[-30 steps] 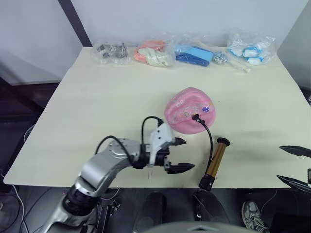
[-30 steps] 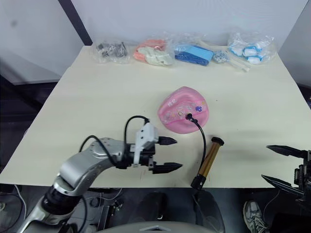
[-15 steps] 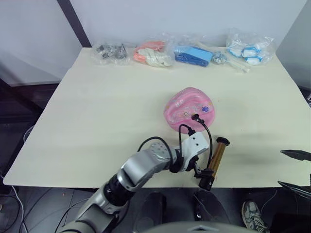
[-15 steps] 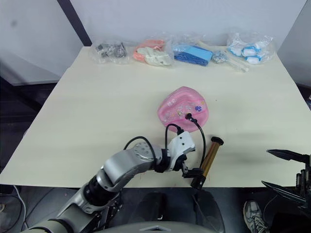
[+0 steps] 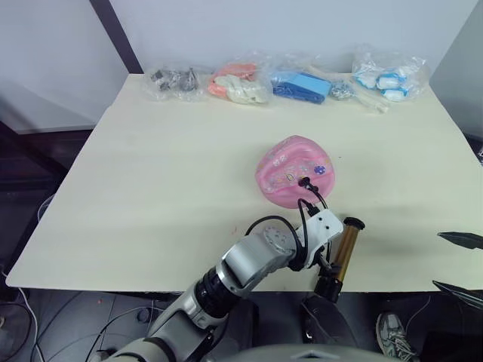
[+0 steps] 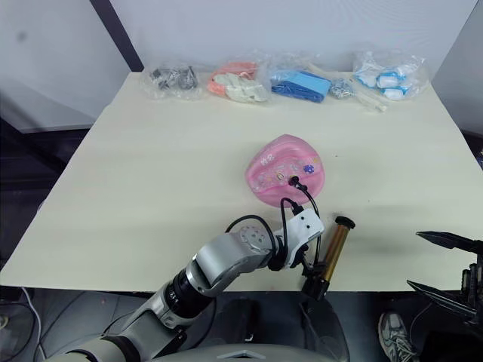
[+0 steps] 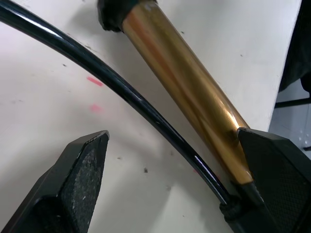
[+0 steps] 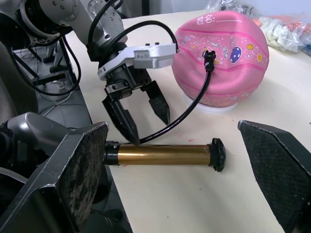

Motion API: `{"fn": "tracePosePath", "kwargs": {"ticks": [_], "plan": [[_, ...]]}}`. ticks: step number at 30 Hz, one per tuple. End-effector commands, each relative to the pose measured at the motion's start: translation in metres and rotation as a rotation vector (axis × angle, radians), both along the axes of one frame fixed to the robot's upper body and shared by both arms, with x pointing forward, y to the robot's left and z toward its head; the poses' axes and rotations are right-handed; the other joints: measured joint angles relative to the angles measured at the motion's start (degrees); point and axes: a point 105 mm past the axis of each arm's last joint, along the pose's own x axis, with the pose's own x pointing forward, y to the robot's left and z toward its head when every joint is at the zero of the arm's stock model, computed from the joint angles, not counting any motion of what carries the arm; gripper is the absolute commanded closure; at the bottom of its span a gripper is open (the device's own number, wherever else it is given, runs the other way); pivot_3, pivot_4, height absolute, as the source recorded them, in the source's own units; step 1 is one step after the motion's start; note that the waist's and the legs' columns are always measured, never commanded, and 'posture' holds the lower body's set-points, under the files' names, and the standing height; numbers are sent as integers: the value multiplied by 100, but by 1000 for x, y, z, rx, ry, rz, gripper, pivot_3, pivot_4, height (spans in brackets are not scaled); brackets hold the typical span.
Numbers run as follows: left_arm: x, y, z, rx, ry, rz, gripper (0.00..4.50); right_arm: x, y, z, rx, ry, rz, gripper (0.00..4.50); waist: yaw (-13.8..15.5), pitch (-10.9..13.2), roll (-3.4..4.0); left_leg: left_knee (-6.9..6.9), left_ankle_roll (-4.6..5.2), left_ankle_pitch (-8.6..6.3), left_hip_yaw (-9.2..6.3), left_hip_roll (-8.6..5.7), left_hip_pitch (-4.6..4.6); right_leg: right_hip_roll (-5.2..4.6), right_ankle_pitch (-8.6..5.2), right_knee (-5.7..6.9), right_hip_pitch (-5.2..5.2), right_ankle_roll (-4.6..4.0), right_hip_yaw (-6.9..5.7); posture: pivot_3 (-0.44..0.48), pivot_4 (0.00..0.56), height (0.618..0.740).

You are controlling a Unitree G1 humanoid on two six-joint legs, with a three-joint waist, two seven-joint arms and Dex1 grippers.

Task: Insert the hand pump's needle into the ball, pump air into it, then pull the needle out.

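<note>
While spread — left gripper (image 8: 138,114) astride hand pump (image 8: 163,154)

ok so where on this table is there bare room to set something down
The wide left half of the table, between the bags along the far edge and the near edge, is bare. It is crowded near the ball, hand pump and left end effector.

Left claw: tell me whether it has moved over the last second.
Yes. The left claw has swung to the robot's right along the table's near edge, and now straddles the hand pump, open.
</note>
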Motion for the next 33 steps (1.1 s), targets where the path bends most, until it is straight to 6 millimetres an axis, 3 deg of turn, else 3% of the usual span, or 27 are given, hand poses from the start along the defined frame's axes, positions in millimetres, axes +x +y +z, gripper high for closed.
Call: {"fn": "tracePosePath", "kwargs": {"ticks": [1,16,29,33], "plan": [[0,-5,20,-67,-15,-14,14,-2,-2,5,4,-29,-10,0,3,-1,1,0,0,0,-1,0,0,0,0,0,0,0,-1,0,150,736],[-16,-24,3,-24,59,-37,14,-5,2,0,6,-27,3,0,16,2,-3,0,1,0,-1,-8,-1,-7,-3,3,0,4,0,0,150,736],[-10,-17,-11,89,23,-43,14,-6,2,-4,2,-22,19,0,10,2,-4,1,4,-2,0,-11,1,-13,-6,8,0,9,1,0,150,736],[-9,-15,-11,96,11,-50,1269,-6,2,-5,2,-25,14,0,12,2,-3,1,4,-2,-1,-11,1,-15,-6,8,0,10,0,0,150,736]]}}
